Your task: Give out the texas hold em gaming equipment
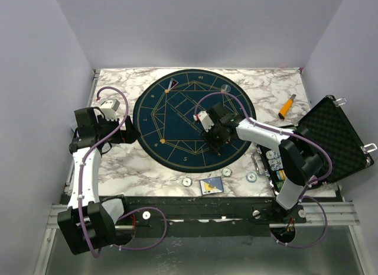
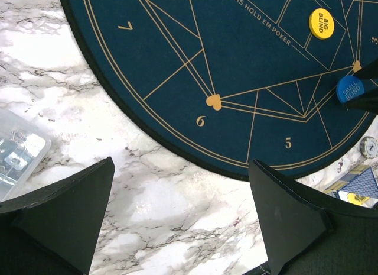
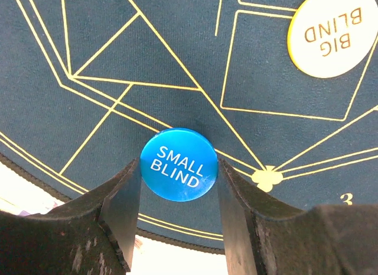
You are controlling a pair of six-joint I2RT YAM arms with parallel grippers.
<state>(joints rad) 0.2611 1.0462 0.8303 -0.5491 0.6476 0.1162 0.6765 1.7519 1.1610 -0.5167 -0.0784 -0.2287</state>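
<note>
In the right wrist view a blue button disc [image 3: 179, 165] marked SMALL BLIND sits between my right gripper's [image 3: 179, 180] fingers, which press on both of its edges over the dark blue poker mat [image 3: 147, 44]. A yellow BIG BLIND disc [image 3: 332, 35] lies flat on the mat further in. My left gripper [image 2: 180, 186] hangs open over bare marble just off the mat's rim [image 2: 177, 151], holding nothing. Three whitish chips [image 1: 186, 182] [image 1: 227, 171] [image 1: 251, 177] and a blue-backed card [image 1: 211, 185] lie near the table's front edge. More cards [image 1: 172, 84] rest at the mat's far side.
The open black foam-lined case [image 1: 331, 139] stands at the right edge, behind my right arm. An orange-handled tool [image 1: 286, 106] lies on the marble at the back right. A clear plastic box [image 2: 18, 154] sits left of my left gripper.
</note>
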